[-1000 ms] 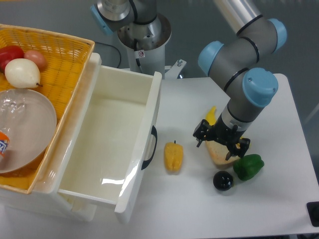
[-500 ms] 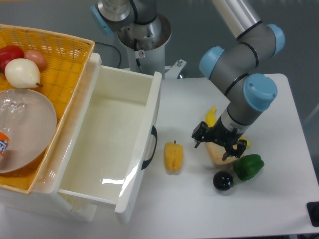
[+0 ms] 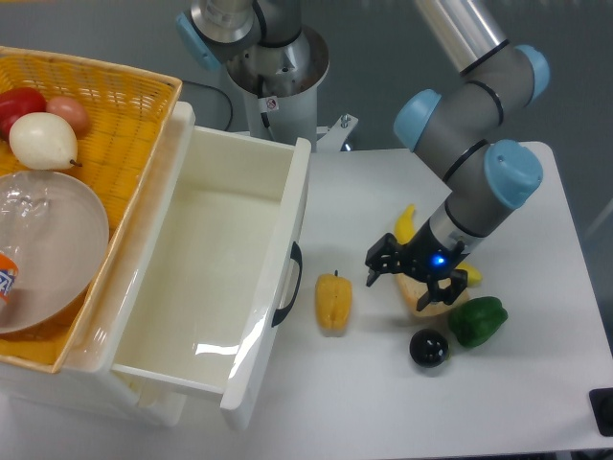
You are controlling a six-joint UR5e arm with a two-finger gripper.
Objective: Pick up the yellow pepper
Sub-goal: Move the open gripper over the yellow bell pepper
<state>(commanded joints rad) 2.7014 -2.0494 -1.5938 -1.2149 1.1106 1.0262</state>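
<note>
The yellow pepper [image 3: 333, 302] lies on the white table, just right of the open drawer's front, with its short dark stem pointing toward the back of the table. My gripper [image 3: 410, 281] hangs to its right, above a tan round item, clear of the pepper. Its fingers [image 3: 375, 264] are spread apart and hold nothing. The green pepper [image 3: 477, 321] lies further right.
A white open drawer [image 3: 287, 230] stands left of the pepper. A yellow banana [image 3: 406, 223] lies behind my gripper. A black round object [image 3: 429, 348] sits by the green pepper. A yellow basket [image 3: 115, 105] with produce and a plate is at far left.
My gripper has shifted slightly left and come down a little, turning slightly. A blue light now shows on the gripper.
</note>
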